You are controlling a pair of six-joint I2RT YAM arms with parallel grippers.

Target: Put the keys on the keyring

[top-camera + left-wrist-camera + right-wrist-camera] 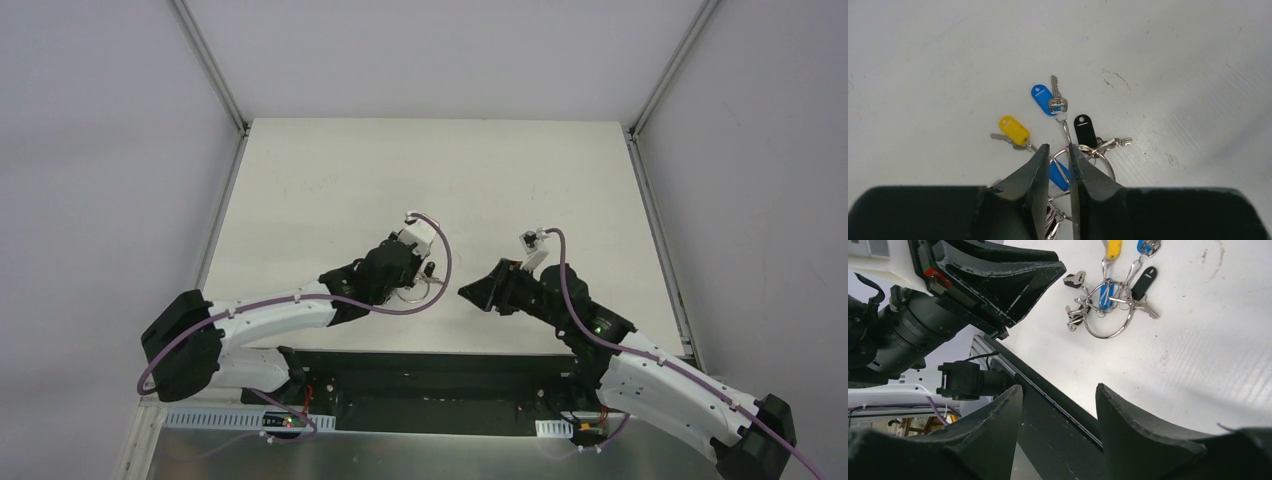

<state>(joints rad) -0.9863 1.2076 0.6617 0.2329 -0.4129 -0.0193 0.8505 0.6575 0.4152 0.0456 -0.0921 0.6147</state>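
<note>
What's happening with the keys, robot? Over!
Left gripper nearly shut, tips over keyring, grip unclear. Right gripper wide open, empty, set back. Keys fanned round ring, flat on table. Nothing in the way.

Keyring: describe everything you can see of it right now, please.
The keyring is a thin silver wire loop lying flat on the white table. Off it, smaller rings carry silver keys, a yellow tag, a blue tag and a black tag, fanned outward. A second blue tag lies across its middle. The left gripper is over its edge, fingers nearly together; contact cannot be told.
</note>
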